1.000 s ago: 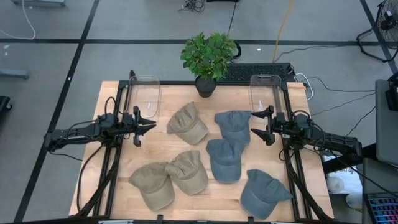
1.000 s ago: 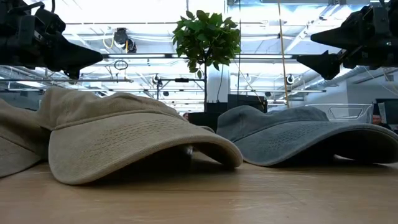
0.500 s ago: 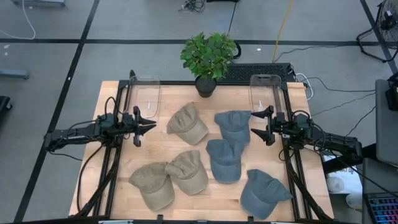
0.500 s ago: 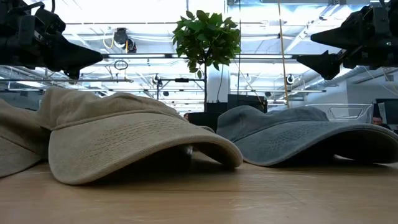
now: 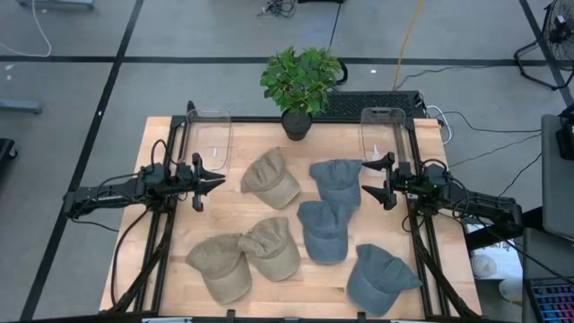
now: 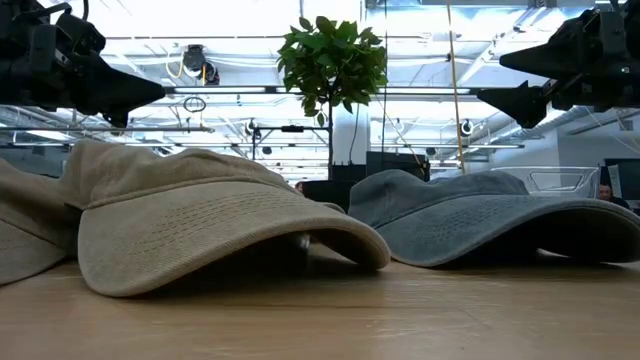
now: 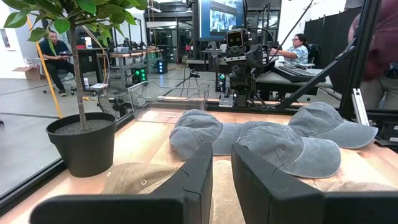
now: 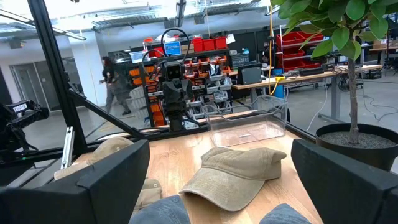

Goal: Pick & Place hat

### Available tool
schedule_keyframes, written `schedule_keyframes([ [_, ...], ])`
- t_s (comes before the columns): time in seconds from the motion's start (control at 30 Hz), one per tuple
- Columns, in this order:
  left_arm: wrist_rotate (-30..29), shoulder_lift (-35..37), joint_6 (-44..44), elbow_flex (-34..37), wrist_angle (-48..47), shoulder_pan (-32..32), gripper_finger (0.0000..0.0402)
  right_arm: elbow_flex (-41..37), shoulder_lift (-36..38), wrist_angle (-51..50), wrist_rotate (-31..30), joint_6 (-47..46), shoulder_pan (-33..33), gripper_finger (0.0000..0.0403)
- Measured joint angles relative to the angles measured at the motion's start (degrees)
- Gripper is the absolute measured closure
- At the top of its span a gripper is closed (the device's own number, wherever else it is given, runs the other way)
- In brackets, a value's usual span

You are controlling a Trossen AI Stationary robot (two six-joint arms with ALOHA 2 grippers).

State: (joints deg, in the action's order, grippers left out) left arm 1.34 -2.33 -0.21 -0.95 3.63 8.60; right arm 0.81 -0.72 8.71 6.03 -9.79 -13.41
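Note:
Three tan hats [image 5: 270,178] [image 5: 273,247] [image 5: 220,266] and three blue-grey hats [image 5: 336,179] [image 5: 325,229] [image 5: 380,278] lie on the wooden table [image 5: 179,233], crowns up, on their brims and rims. My left gripper [image 5: 221,183] [image 7: 222,149] hovers level above the table's left side, pointing at the hats. Its fingers stand a narrow gap apart with nothing between them. My right gripper [image 5: 364,178] [image 8: 221,146] hovers above the right side, facing the left one, wide open and holding nothing. Both hang clear above the hats in the low view.
Two clear plastic bins [image 5: 211,135] [image 5: 381,133] stand at the far left and far right of the table. A potted plant [image 5: 300,85] stands at the far edge between them. Bare wood shows at the near left corner and between the hats.

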Motion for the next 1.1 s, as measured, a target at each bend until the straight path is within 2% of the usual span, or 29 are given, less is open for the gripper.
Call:
schedule_keyframes([
  [0.13,0.00,0.01,-0.02,0.00,-0.02,-0.02,0.0334,0.00,-0.01,1.52,0.01,-1.80,0.02,0.0023],
  [0.27,0.00,0.01,-0.02,0.00,0.00,0.00,0.0334,0.01,-0.03,6.49,1.85,-19.79,0.00,0.0023],
  [0.47,0.00,-0.02,-0.02,0.00,0.01,0.00,0.0334,-0.01,-0.10,5.11,2.91,-32.26,0.02,0.0023],
  [0.73,0.00,-0.02,-0.02,0.00,0.01,0.00,0.0334,0.01,-1.44,2.50,3.46,-33.62,0.02,0.0023],
  [0.87,0.00,0.01,-0.02,0.00,0.01,0.00,0.0334,1.18,-3.24,8.35,8.60,-35.70,0.24,0.0023],
  [0.97,0.00,0.01,-0.02,0.00,0.01,0.00,0.0334,5.20,-6.11,5.17,11.82,-36.34,2.34,0.0023],
  [1.1,0.00,-0.01,-0.02,0.00,0.01,0.00,0.0334,16.38,-13.50,1.07,12.07,-34.49,7.50,0.0023],
])
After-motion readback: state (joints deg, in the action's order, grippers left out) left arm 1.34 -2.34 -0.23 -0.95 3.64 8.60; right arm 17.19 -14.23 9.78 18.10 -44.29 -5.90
